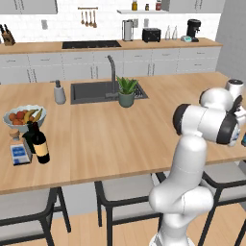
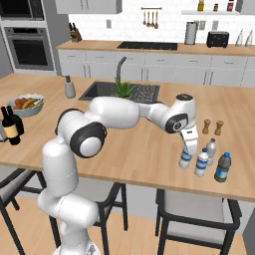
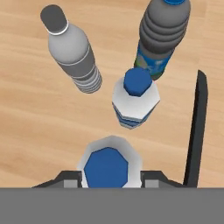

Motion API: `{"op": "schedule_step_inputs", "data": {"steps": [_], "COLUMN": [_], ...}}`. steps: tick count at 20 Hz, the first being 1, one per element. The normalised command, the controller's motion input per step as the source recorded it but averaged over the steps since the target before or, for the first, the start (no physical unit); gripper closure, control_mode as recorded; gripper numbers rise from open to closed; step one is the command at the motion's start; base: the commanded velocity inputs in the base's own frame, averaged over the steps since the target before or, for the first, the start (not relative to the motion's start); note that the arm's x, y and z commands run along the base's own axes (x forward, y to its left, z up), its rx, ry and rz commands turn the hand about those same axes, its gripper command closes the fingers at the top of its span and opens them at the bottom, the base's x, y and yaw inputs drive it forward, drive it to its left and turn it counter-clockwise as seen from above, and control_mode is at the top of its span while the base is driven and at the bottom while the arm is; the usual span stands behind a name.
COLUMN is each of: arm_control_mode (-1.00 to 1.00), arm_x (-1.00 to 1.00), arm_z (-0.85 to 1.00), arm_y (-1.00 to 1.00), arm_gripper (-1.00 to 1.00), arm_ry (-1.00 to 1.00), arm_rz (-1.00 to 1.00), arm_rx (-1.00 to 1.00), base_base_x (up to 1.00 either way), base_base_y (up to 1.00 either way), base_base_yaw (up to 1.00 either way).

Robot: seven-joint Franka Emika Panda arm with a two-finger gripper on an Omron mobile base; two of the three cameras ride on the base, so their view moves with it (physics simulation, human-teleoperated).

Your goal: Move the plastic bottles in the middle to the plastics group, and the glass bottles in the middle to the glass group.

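Bottle (image 3: 107, 168) sitting upright right between our fingers (image 3: 197, 131) — we're clamping the gripper (image 2: 188, 152) on its sides just below the blue cap, long axis running straight down to the counter (image 2: 144, 154). We're standing it beside the plastics group (image 2: 213, 160) — three bottles just ahead of the fingertips, nearest one close, not touching.

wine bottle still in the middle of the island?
No. In the left base view the wine bottle stands at the counter's left end beside the fruit bowl and the small square clear bottle.
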Motion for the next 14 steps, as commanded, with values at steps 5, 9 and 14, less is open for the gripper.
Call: {"op": "schedule_step_inputs", "data": {"steps": [5,9,14], "arm_control_mode": [-1.0,-1.0,-1.0], "arm_x": [-0.06,-0.08,-0.01], "arm_z": [-0.09,0.0,0.01], "arm_y": [0.04,0.01,0.01], "arm_gripper": [1.0,1.0,1.0], "arm_ry": [-0.08,-0.07,0.0], "arm_rz": [-0.03,-0.02,0.0], "arm_rx": [-0.04,-0.11,-0.09], "base_base_x": [0.0,0.0,0.0], "base_base_y": [0.0,0.0,0.0], "base_base_yaw": [0.0,0.0,0.0]}}
